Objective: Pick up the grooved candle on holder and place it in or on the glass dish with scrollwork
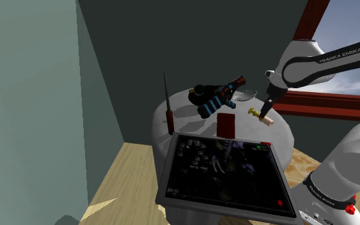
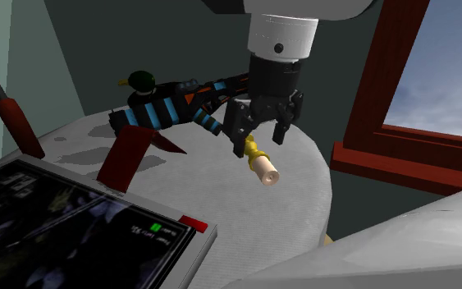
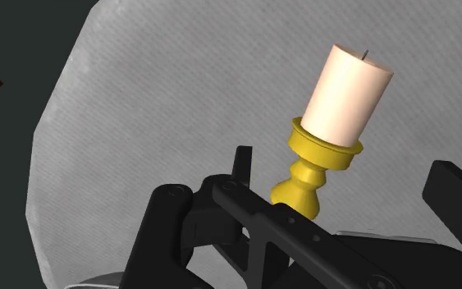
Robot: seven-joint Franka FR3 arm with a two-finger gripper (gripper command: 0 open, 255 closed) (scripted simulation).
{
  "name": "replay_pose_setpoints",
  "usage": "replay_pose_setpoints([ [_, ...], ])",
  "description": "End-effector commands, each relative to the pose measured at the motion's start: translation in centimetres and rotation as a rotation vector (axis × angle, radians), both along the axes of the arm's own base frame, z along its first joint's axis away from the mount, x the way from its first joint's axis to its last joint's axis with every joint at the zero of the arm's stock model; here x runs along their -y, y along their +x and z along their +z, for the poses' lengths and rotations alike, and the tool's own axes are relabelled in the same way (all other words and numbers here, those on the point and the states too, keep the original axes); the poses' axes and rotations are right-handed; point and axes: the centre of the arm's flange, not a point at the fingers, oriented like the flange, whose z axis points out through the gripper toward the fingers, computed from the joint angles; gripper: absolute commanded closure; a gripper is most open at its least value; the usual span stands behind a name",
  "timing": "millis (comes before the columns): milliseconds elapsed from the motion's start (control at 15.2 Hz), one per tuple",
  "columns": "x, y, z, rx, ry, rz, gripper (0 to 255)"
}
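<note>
The approach to the grasp looked to be the step in hand: the gripper (image 2: 261,131) had its black fingers wide open at the yellow holder (image 2: 252,150), and the pale candle (image 2: 264,172) stuck out beyond them, pointing outward with its wick end farthest from the hand. In the second exterior view the candle lay on the round white table (image 2: 307,193), which I took to mean the pick was still to be done. The wrist view showed the holder's turned stem running down between the fingers, though neither pad met it yet. The glass dish (image 1: 246,96) sat on the table's far side in the shoulder view, up and to the left of the gripper, near it but apart, just beside a dark toy with blue stripes (image 1: 214,100). A red block (image 1: 226,123) stood on the near side of that toy, away from the path. The next move, as I judged it, called for closing the fingers on the holder and lifting it, before a short carry toward the dish, bringing the candle over its bowl and past the rim, then a descent before the fingers let go. Since the candle lay on its side, it would probably come to rest lying in the dish rather than standing, and the toy close by left little room for drift.
</note>
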Motion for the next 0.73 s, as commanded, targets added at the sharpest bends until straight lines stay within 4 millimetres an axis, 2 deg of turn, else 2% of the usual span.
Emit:
replay_pose_setpoints([
  [0, 0.1, 0.0, -1.1, 0.001, 0.0, 0.002, 0],
  [264, 0.0, 0.1, -3.0, 0.001, 0.0, 0.002, 0],
  [660, 0.0, 0.1, -3.0, 0.001, 0.0, 0.002, 0],
])
